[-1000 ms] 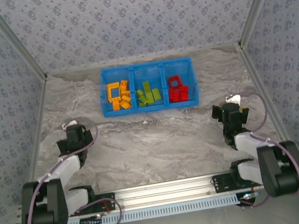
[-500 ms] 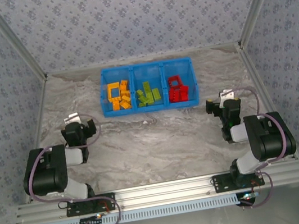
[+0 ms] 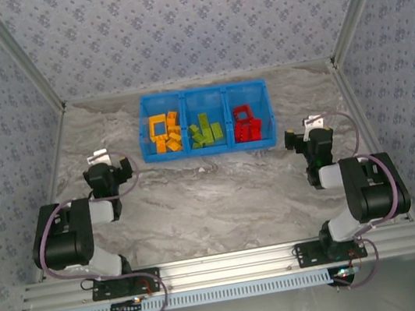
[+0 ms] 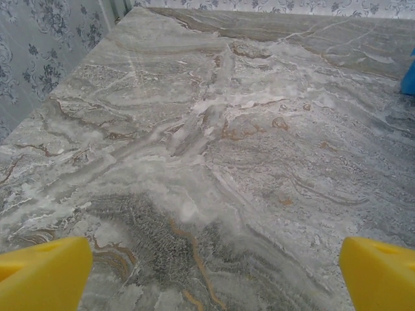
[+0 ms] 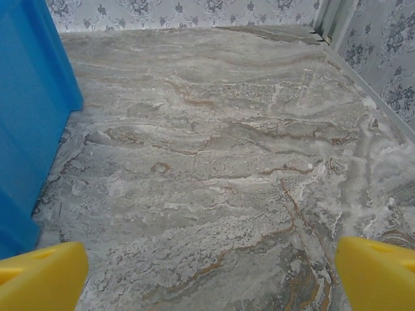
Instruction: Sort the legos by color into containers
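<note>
The blue three-compartment bin (image 3: pixel 201 92) stands at the back middle of the table. Orange bricks (image 3: pixel 164 132) lie in its left compartment, lime green bricks (image 3: pixel 205 130) in the middle one and red bricks (image 3: pixel 247 124) in the right one. My left gripper (image 3: pixel 107 171) is folded back low at the left, well clear of the bin, and stands open over bare marble (image 4: pixel 214 285). At the right my right gripper (image 3: pixel 309 141) is also drawn back and open with nothing between its fingers (image 5: pixel 214 285). The bin's blue side wall (image 5: pixel 29 116) rises at the left of the right wrist view.
Patterned walls enclose the marble table (image 3: pixel 215 202) on three sides, with metal corner posts. An aluminium rail (image 3: pixel 225 267) carrying both arm bases runs along the near edge. A blue corner of the bin (image 4: pixel 410 72) shows at the right edge of the left wrist view.
Both arms have folded back into a tucked pose, their grippers drawing slightly toward the far side. The bricks in the bin have not moved.
</note>
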{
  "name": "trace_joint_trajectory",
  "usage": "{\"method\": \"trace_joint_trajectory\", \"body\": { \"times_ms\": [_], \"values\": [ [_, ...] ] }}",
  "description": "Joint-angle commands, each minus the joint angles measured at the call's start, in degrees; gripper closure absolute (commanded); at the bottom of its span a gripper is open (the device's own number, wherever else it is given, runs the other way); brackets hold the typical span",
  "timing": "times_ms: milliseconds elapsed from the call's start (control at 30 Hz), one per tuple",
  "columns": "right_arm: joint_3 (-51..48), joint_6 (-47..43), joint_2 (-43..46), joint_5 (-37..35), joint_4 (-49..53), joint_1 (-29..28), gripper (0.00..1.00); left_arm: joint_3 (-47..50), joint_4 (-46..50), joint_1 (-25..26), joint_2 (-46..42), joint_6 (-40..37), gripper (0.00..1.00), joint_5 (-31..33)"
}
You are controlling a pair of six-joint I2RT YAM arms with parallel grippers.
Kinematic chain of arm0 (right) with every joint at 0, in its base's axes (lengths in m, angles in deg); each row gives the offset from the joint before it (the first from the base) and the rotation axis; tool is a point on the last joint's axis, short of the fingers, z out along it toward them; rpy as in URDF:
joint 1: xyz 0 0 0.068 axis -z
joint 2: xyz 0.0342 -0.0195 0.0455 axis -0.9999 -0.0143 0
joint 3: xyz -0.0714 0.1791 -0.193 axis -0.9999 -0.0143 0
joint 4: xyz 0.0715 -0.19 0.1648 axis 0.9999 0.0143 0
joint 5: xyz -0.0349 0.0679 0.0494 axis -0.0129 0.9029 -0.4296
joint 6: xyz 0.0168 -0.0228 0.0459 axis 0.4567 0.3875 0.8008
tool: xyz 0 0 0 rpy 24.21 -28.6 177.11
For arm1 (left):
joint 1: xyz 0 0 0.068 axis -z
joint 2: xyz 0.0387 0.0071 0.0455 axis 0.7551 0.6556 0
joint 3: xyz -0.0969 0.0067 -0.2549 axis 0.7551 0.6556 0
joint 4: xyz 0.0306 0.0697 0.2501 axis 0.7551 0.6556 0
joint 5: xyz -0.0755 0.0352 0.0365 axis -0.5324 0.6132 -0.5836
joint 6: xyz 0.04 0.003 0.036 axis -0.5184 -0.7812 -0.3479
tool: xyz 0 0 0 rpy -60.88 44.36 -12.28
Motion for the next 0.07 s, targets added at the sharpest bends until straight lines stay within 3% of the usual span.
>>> {"method": "trace_joint_trajectory", "body": {
  "times_ms": [0,33],
  "values": [
    [0.52,0.08,-0.51,-1.16,0.55,0.29,0.00,-0.78,-1.16,-0.36,-0.04,-0.56,0.02,-0.76],
    [0.56,0.08,-0.55,-1.20,0.59,0.30,0.00,-0.79,-1.08,-0.36,-0.05,-0.58,0.02,-0.73]
  ]
}}
